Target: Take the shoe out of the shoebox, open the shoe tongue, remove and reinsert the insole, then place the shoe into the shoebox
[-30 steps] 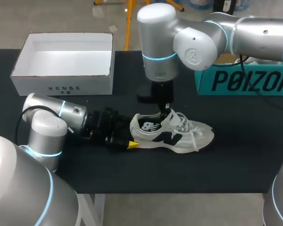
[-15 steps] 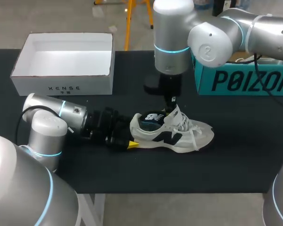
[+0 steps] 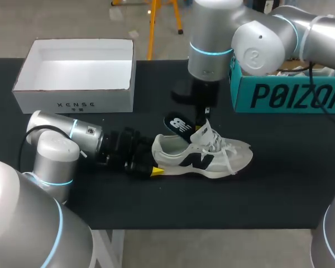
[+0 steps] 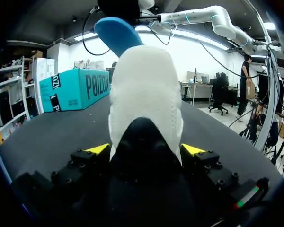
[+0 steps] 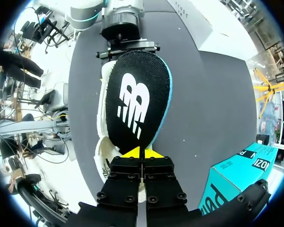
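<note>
The right pincer [image 5: 142, 152] pinches the insole [image 3: 178, 126] by one thin edge, just above the shoe [image 3: 204, 159]. The insole could slip out and fall. The left pincer [image 4: 145, 149] squeezes the shoe's heel on the desk [image 3: 279, 178].

The white mesh sneaker [image 3: 204, 159] lies in the middle of the black counter [image 3: 156, 206], toe toward the right edge. The open white cardboard shoebox [image 3: 72, 103] stands at the far left corner, the teal cardboard box [image 3: 290, 95] at the far right edge. The dark flat insole [image 3: 178, 125] sticks up out of the sneaker's opening.

Cream shoe [image 3: 226, 158] with black side mark, black insole [image 3: 177, 125] (blue underside, white logo), white shoebox [image 3: 44, 99], teal box [image 3: 285, 95]
</note>
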`<control>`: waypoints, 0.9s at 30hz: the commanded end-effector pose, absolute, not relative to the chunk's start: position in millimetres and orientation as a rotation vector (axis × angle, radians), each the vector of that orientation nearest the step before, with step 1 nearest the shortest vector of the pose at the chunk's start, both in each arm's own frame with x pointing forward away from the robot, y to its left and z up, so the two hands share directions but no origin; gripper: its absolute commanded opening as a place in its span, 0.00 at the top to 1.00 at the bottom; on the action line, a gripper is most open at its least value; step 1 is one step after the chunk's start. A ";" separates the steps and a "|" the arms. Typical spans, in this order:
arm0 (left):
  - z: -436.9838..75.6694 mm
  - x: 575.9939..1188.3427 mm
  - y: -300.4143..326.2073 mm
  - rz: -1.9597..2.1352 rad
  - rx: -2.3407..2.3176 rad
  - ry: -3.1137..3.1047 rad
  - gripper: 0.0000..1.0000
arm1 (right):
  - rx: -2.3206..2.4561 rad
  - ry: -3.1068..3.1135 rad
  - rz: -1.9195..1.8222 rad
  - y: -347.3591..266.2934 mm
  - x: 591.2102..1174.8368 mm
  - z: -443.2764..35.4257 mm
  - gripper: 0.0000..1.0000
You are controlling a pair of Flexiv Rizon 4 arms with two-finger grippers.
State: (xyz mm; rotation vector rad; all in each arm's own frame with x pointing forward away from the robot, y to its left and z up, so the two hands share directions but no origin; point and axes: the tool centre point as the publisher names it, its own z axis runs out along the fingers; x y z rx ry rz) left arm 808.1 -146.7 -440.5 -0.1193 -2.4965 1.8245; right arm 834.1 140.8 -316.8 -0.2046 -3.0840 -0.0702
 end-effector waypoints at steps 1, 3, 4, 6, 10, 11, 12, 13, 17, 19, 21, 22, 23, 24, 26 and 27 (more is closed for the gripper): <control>-446.6 809.5 -150.0 1.820 -0.122 -2.496 1.00 | -0.178 -3.074 -0.065 165.8 842.4 -323.6 1.00; -446.6 809.5 -150.0 1.820 -0.122 -2.496 1.00 | -0.153 -3.071 -0.070 176.8 844.3 -327.5 1.00; -446.6 809.5 -150.0 1.820 -0.122 -2.496 1.00 | -0.141 -3.068 -0.068 182.1 845.0 -329.7 1.00; -446.6 809.5 -150.0 1.820 -0.122 -2.496 1.00 | -0.124 -3.065 -0.066 189.8 845.7 -333.5 1.00; -446.6 809.5 -150.0 1.820 -0.122 -2.496 1.00 | -0.097 -3.054 -0.105 202.1 850.1 -336.0 1.00; -446.6 809.5 -150.0 1.820 -0.122 -2.496 1.00 | -0.093 -3.057 -0.114 205.7 852.5 -332.6 1.00; -446.6 809.5 -150.0 1.820 -0.122 -2.496 1.00 | -0.091 -3.062 -0.123 208.6 854.8 -329.1 1.00; -446.6 809.5 -150.0 1.820 -0.122 -2.496 1.00 | -0.087 -3.070 -0.138 211.6 857.8 -324.7 1.00; -446.6 809.5 -150.0 1.820 -0.122 -2.496 1.00 | -0.088 -3.102 -0.195 220.8 869.0 -300.7 1.00; -446.6 809.5 -150.0 1.820 -0.122 -2.496 1.00 | -0.093 -3.121 -0.228 223.0 873.9 -287.2 1.00; -446.6 809.5 -150.0 1.820 -0.122 -2.496 1.00 | -0.103 -3.143 -0.263 223.0 879.9 -269.8 1.00; -446.6 809.5 -150.0 1.820 -0.122 -2.496 1.00 | -0.107 -3.152 -0.274 222.5 881.4 -263.4 1.00; -446.6 809.5 -150.0 1.820 -0.122 -2.496 1.00 | -0.117 -3.166 -0.281 221.3 882.8 -253.9 1.00; -446.6 809.5 -150.0 1.820 -0.122 -2.496 1.00 | -0.125 -3.178 -0.280 219.8 884.0 -246.6 1.00; -446.6 809.5 -150.0 1.820 -0.122 -2.496 1.00 | -0.143 -3.202 -0.301 215.7 885.9 -231.2 1.00; -446.6 809.5 -150.0 1.820 -0.122 -2.496 1.00 | -0.147 -3.213 -0.309 213.7 885.9 -223.9 1.00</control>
